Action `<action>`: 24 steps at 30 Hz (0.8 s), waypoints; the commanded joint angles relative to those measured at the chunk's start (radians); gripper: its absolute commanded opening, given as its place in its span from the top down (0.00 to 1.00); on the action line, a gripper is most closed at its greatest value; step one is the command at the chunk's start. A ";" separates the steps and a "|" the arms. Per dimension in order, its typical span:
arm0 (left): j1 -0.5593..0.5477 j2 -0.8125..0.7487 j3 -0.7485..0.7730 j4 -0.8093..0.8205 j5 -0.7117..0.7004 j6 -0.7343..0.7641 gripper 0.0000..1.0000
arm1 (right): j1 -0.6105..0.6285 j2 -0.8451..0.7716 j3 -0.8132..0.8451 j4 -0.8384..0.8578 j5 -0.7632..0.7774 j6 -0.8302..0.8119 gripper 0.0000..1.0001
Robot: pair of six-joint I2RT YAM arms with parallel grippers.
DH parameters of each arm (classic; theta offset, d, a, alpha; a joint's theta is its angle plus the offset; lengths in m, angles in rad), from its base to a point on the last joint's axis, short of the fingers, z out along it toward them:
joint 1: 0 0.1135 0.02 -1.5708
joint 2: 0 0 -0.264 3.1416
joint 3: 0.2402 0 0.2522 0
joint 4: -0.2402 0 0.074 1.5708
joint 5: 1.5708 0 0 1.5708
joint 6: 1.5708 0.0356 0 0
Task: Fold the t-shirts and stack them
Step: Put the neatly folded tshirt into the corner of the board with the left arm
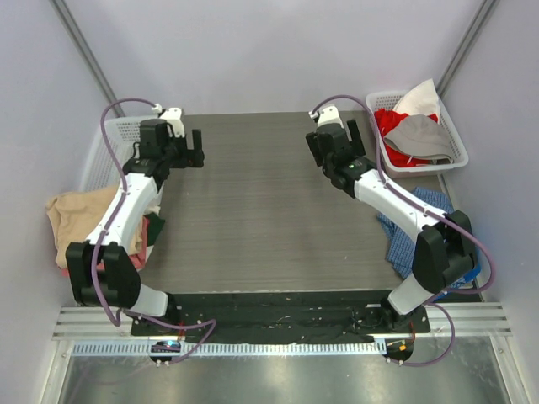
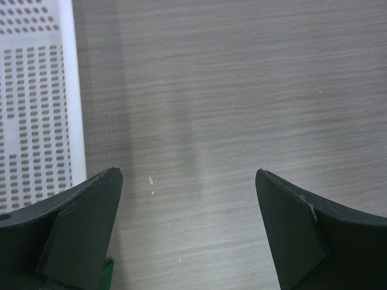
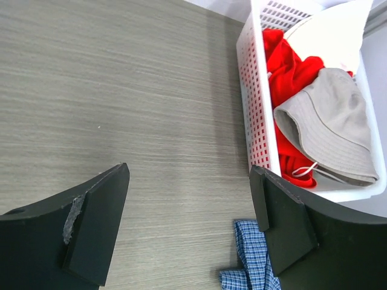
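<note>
A tan t-shirt (image 1: 78, 212) lies crumpled at the table's left edge, beside and partly under my left arm. A strip of pinkish-red cloth (image 1: 145, 248) and some dark green cloth (image 1: 155, 225) show beside it; the arm hides most of them. My left gripper (image 1: 187, 156) is open and empty over bare table at the far left (image 2: 187, 181). My right gripper (image 1: 334, 145) is open and empty over bare table at the far right (image 3: 188, 172). Neither gripper touches any cloth.
A white perforated basket (image 1: 114, 135) stands at the far left (image 2: 36, 109). Another white basket (image 1: 455, 139) at the far right holds red cloth (image 3: 287, 66), a beige bucket hat (image 3: 329, 121) and white cloth. A blue checked cloth (image 1: 417, 220) lies by my right arm (image 3: 251, 260).
</note>
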 commanded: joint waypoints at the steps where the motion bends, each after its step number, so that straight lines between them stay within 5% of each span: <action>1: -0.072 0.046 0.093 0.104 -0.076 0.018 0.02 | -0.007 -0.044 0.059 0.020 0.077 0.052 0.11; 24: -0.167 0.069 0.122 0.110 -0.122 0.044 0.00 | -0.041 -0.081 -0.010 0.104 0.126 0.089 0.12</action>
